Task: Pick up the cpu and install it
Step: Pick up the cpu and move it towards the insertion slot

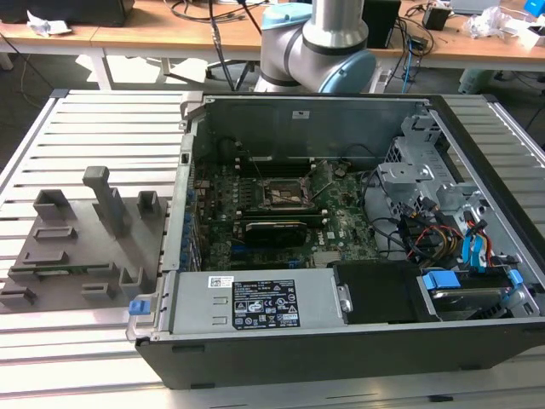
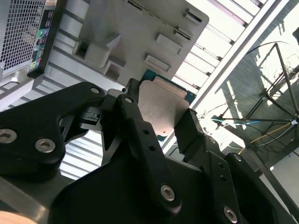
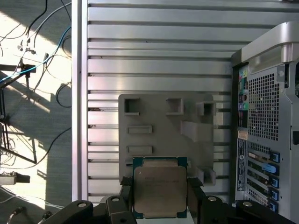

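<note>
A slatted metal table (image 1: 102, 111) carries an open computer case (image 1: 341, 341) and, by its edge at the exterior view's left, a grey fixture plate (image 1: 77, 247); the arm (image 1: 319, 43) is cut off there. In both wrist views the gripper (image 3: 160, 193) has its black fingers (image 3: 126, 189) closed on opposite sides of the cpu (image 3: 160, 186), held in the air near one edge of the plate. The chip has a dull silver lid and a blue-green rim, one edge hidden behind the gripper body.
</note>
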`<state>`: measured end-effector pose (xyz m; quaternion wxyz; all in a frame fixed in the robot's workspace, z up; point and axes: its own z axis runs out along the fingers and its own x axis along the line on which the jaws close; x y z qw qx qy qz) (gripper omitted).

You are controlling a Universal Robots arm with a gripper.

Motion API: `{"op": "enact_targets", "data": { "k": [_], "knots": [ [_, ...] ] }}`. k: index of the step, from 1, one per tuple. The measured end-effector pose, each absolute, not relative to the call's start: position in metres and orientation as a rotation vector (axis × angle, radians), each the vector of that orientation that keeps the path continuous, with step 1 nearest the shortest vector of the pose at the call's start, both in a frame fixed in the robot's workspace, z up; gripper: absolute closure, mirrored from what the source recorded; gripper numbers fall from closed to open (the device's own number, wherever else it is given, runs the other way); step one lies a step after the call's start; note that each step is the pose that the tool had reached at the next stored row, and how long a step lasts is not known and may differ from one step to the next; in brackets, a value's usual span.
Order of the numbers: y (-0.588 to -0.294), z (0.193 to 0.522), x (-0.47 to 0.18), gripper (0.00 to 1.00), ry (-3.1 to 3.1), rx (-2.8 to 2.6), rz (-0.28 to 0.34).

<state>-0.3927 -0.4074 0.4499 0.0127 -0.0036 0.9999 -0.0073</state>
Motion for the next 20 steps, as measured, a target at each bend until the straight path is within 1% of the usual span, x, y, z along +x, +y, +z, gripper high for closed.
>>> {"op": "enact_targets", "data": {
  "k": [13, 20],
  "knots": [
    [-0.407, 0.449, -0.375, 0.46, 3.116, -0.011, -0.023],
    [-0.407, 0.449, -0.355, 0.46, 3.116, -0.011, -0.026]
  ]
}}
